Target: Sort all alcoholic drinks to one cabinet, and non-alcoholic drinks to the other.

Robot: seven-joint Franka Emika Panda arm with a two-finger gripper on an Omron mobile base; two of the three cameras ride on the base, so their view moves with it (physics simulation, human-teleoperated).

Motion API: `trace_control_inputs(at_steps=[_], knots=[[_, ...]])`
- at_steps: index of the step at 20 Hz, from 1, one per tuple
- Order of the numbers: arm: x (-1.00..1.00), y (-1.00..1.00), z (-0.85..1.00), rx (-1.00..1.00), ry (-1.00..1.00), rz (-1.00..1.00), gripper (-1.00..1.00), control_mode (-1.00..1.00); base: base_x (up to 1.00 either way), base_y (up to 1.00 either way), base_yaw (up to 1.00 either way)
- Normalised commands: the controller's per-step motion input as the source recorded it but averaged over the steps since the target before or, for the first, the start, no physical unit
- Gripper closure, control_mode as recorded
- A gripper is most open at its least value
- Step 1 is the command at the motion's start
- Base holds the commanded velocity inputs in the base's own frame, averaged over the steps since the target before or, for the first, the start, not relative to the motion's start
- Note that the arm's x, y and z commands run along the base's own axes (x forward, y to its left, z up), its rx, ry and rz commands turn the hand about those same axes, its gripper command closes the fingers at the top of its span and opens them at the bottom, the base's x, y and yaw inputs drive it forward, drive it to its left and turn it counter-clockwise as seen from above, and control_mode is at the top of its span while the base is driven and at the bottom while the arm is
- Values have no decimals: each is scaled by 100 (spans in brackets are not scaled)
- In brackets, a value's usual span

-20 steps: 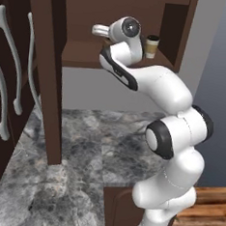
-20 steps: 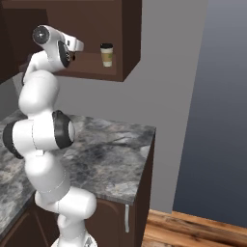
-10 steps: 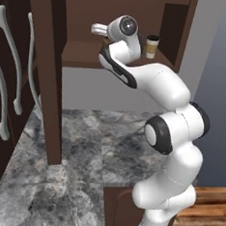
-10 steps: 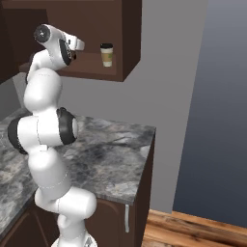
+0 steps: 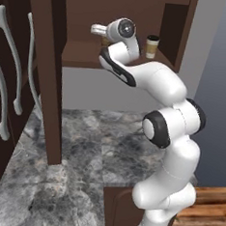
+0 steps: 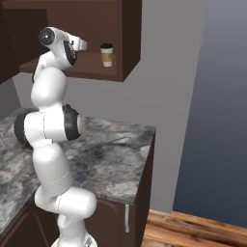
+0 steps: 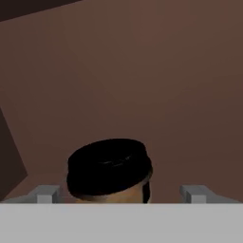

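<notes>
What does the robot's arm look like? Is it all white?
Mostly. The arm is made of smooth, rounded white segments with dark grey rings at the joints and a dark band near the wrist. Its gripper has two small grey fingertips. No cables show.

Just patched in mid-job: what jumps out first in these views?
The white arm reaches up into the open wall cabinet, its gripper open around a black-lidded coffee cup in the hand view. A second coffee cup stands on the cabinet shelf to the right, above the grey marble counter.
</notes>
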Motion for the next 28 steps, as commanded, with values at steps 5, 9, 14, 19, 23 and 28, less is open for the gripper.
trace_control_inputs(at_steps=[5,9,14,19,23,28], knots=[[27,0,-17,0,-2,0,-100,-100,0,0,0],[-2,0,3,0,-9,0,-100,-100,0,0,0],[-35,0,14,0,-8,0,-100,-100,0,0,0],[-60,-1,4,0,-1,0,-100,-100,0,0,0],[-62,-8,3,0,0,0,-100,-100,0,0,0],[-64,-19,11,0,1,2,-100,-100,0,0,0]])
